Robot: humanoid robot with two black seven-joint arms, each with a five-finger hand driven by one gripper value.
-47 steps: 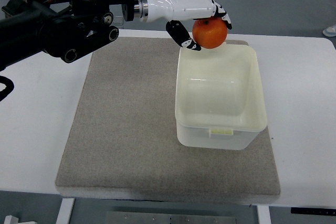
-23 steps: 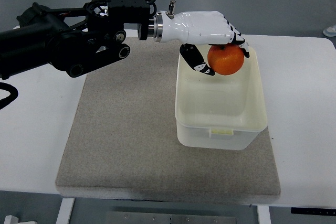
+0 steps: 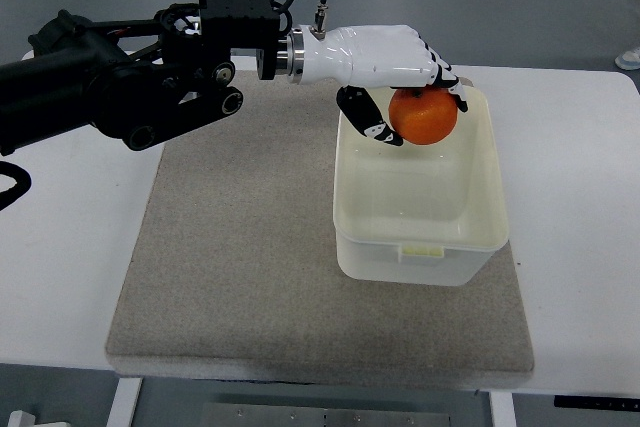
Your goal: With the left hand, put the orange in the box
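My left hand (image 3: 405, 97) reaches in from the left, white with black fingertips, and its fingers are shut on an orange (image 3: 423, 115). It holds the orange above the far part of the white plastic box (image 3: 420, 244), inside the box's outline. The box is open and stands on a grey mat (image 3: 240, 247). Its inside shows no other object. The right arm is not in view.
The grey mat lies on a white table (image 3: 580, 197). My black left arm (image 3: 120, 77) stretches over the table's far left. A shoe tip (image 3: 630, 59) of a person shows at the far right edge.
My left hand has carried the orange from the box's far rim to over the box, then shifted slightly left and back in the last half second.
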